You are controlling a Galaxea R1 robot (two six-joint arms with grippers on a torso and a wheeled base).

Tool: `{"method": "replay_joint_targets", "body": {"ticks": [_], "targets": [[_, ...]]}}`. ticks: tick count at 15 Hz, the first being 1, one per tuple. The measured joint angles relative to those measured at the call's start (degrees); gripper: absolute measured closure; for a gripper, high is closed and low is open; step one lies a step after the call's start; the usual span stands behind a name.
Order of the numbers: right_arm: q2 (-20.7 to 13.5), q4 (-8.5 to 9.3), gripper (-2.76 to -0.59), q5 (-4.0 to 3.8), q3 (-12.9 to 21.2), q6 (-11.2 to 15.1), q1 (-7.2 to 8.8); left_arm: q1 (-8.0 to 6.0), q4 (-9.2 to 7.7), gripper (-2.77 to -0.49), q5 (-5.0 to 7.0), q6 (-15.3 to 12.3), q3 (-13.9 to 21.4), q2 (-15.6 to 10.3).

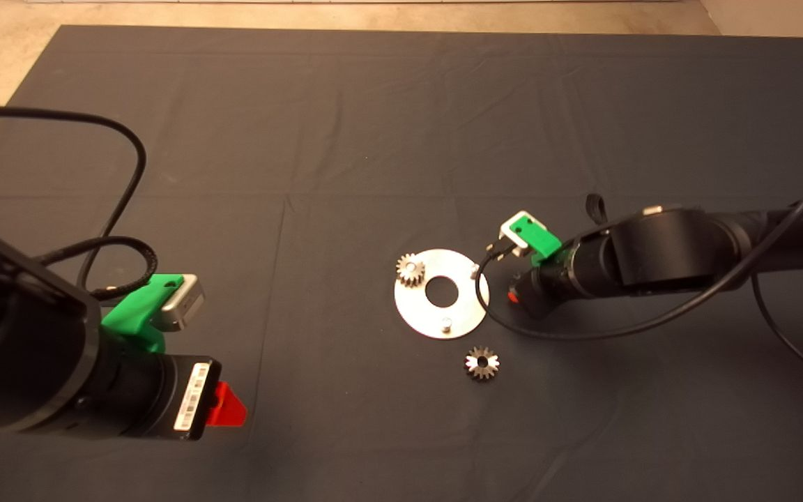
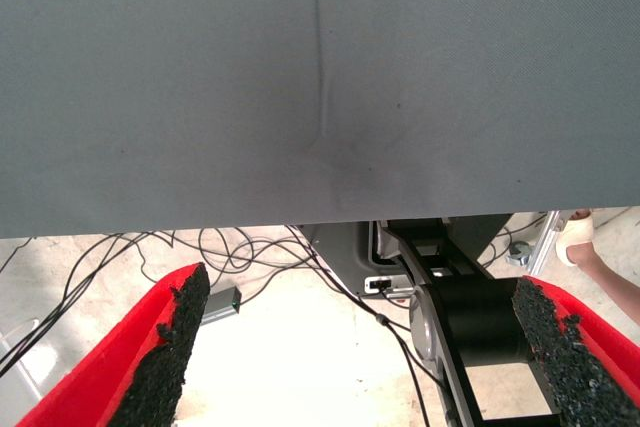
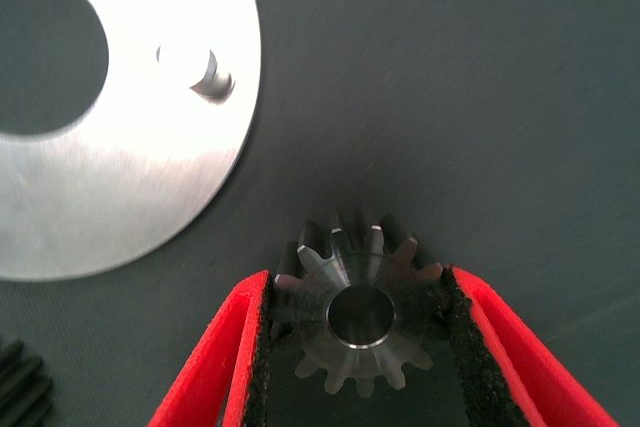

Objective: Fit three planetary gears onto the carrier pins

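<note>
The round silver disc (image 1: 461, 312) lies on the mat right of centre, and also shows in the right wrist view (image 3: 130, 187). One planetary gear (image 1: 410, 270) sits on its left carrier pin. The other two carrier pins, one (image 1: 475, 268) and another (image 1: 447, 323), are bare. A second gear (image 1: 482, 363) lies on the mat just in front of the disc. My right gripper (image 1: 511, 294) is beside the disc's right edge, shut on a third gear (image 3: 360, 312) near the bare pin (image 3: 213, 77). My left gripper (image 1: 228, 408) is parked at the lower left, open (image 2: 360, 287) and empty.
A black cable (image 1: 583, 333) loops from the right arm over the mat beside the disc. Another cable (image 1: 126, 181) arcs over the left arm. Past the mat's edge the left wrist view shows floor cables (image 2: 250, 252) and a person's foot (image 2: 580, 242).
</note>
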Motion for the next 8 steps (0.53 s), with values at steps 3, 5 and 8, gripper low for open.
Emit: {"method": "replay_joint_targets", "body": {"ticks": [3, 5, 8], "targets": [[0.07, 0.82, -1.08, 0.09, 0.0, 0.33, 1.4, 0.0, 0.0, -2.17, 0.35, -0.06, 0.0, 0.0], [0.96, 1.49, -1.08, -0.13, -0.66, 0.51, 1.38, 0.0, 0.0, -2.17, 0.37, -0.06, 0.0, 0.0], [5.09, 2.36, -1.08, 0.01, -3.56, 0.51, 1.4, 0.0, 0.0, -2.17, 0.37, -0.04, 0.0, 0.0]]}}
